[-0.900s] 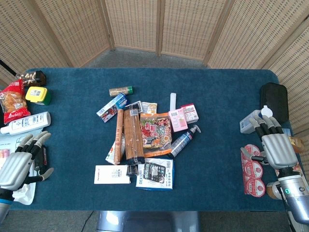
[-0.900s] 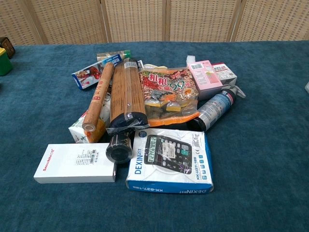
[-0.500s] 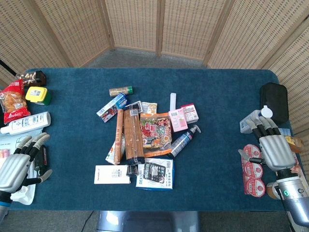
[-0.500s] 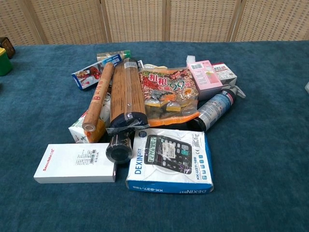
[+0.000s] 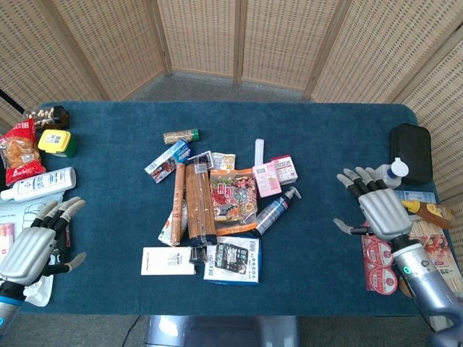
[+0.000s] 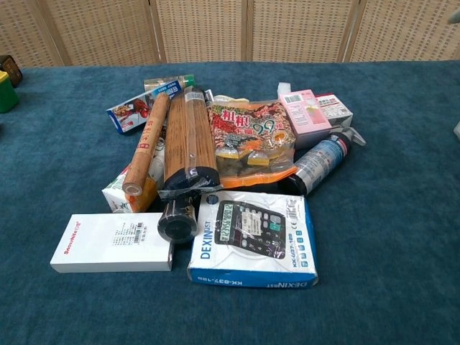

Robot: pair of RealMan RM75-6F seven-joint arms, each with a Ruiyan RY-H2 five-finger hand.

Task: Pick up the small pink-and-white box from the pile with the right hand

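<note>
Right hand (image 5: pixel 380 211) hangs over the blue table (image 5: pixel 108 217), fingers spread, nothing in it, well apart from the pile; judged to be at the start of its reach. Left hand (image 5: pixel 32 246) likewise slack and empty, far on the other side of the pile and near the table's edge.

Landmark: the red snack bag (image 6: pixel 248 136) at the pile's centre.
- Target: small pink-and-white box (image 6: pixel 333 108), beyond the bag on the side nearer the right hand, at the pile's outer rim. Its top looks free; nothing lies over it.
- A larger pink box (image 6: pixel 304 112) sits between bag and target, touching or nearly touching the target; the view is too coarse to tell which.
- A dark spray bottle (image 6: pixel 321 159) lies just in front of the target, nozzle toward it.
- Bamboo roll (image 6: pixel 188 140) on the bag's far side, calculator box (image 6: pixel 251 237) in front: neither obstructs.

Judgement: approach from the open outer side looks clear; risk is fingers catching the larger pink box or the bottle nozzle.
</note>
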